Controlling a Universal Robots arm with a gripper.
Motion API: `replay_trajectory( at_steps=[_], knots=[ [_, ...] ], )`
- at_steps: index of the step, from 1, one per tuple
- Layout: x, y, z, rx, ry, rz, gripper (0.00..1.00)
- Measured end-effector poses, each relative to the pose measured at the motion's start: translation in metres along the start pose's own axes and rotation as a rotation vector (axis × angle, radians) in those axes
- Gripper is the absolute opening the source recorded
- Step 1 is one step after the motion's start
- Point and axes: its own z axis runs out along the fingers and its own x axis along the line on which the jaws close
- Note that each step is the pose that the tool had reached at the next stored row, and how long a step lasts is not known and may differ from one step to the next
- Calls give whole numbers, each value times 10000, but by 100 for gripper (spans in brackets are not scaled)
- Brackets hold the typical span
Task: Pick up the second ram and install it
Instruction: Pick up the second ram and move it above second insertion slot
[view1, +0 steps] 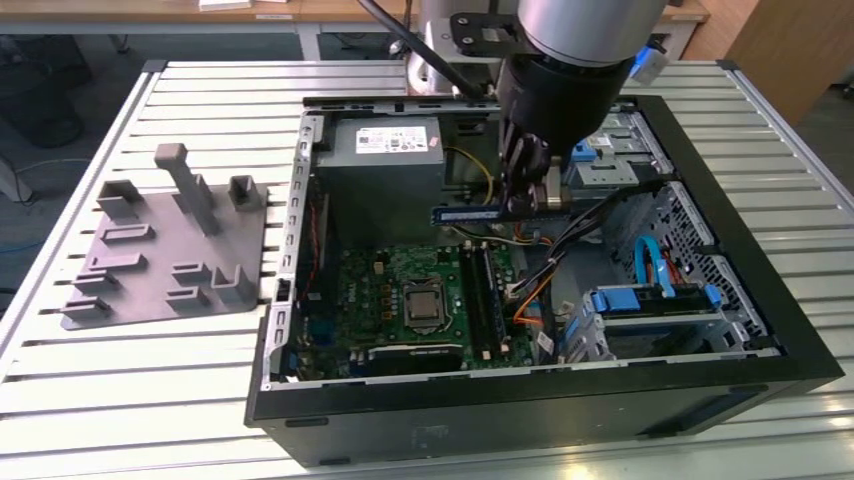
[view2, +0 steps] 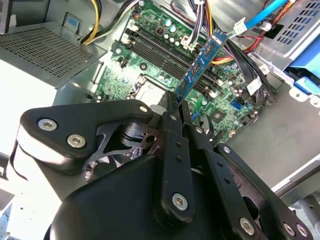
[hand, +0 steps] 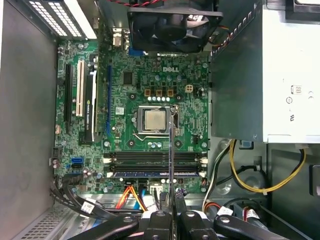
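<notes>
Above the motherboard (view1: 387, 285) of the open computer case (view1: 534, 410), the pincer (view1: 523, 205) is clamped near the middle of the second ram (view1: 467, 212), held level and clear of the memory slots (hand: 155, 159).

We see open air straight above the memory slots (hand: 155, 159). At one end of them the power supply (hand: 265, 75) blocks us; the cable bundle (view1: 587, 228) and the drive cage (view1: 687, 230) crowd the exterior view's right side. Gripping the second ram (view1: 467, 212), the claw (view1: 523, 200) hangs clear of all three.
</notes>
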Motion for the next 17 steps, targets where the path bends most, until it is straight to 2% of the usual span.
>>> replay_trajectory(
  at_steps=[9,13,17],
  knots=[
    [75,2,113,1,-2,2,14],
    [72,67,165,0,2,0,14],
    [28,143,209,0,0,1,14]
  ],
)
